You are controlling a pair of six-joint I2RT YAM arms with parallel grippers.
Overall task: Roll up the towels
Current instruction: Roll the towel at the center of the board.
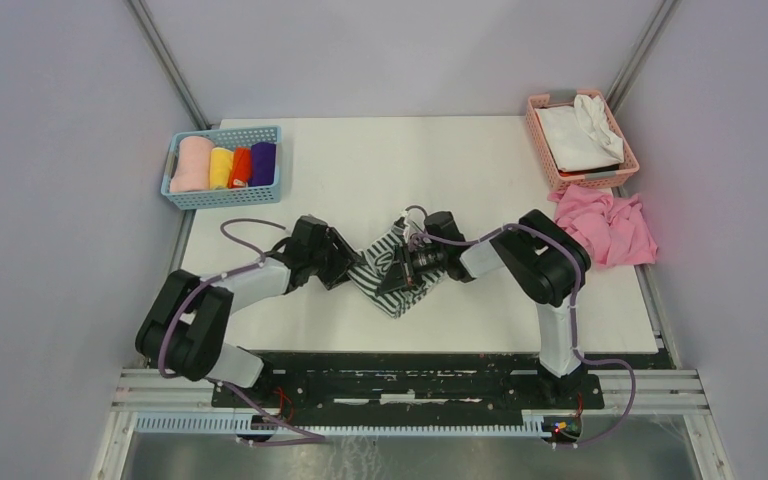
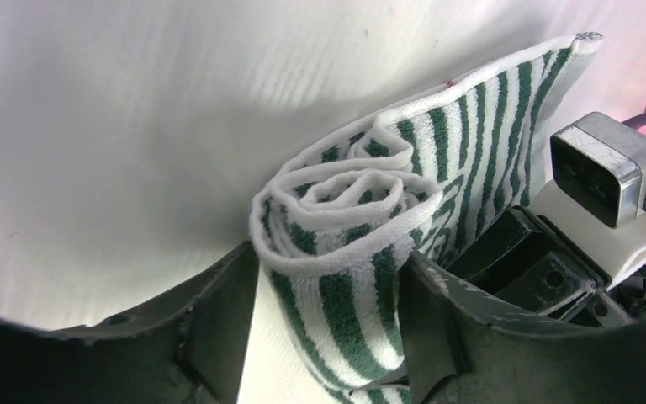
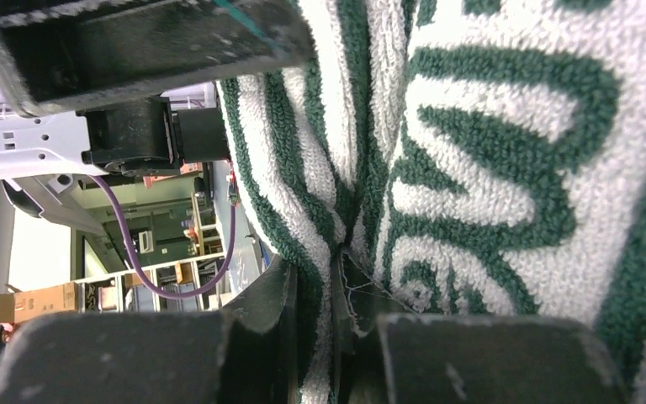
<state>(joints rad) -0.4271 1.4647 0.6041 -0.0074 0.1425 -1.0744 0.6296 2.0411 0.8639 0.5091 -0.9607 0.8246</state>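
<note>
The dark-green-and-white striped towel [image 1: 392, 285] lies partly rolled at the table's middle, between both arms. In the left wrist view its rolled end [image 2: 345, 219] sits between my left gripper [image 2: 328, 259] fingers; the roll touches both pads. My left gripper [image 1: 348, 262] is at the towel's left side. My right gripper [image 1: 401, 269] comes in from the right, and in the right wrist view it [image 3: 315, 271] is clamped on a fold of the striped towel [image 3: 488, 160]. A deep-purple roll [image 1: 263, 163] stands in the blue basket.
The blue basket [image 1: 222, 197] at the back left also holds pink, yellow and orange rolls. A pink basket [image 1: 548, 163] at the back right holds a white cloth [image 1: 582, 132]. A crumpled pink cloth [image 1: 608, 227] lies in front of it, near the right arm.
</note>
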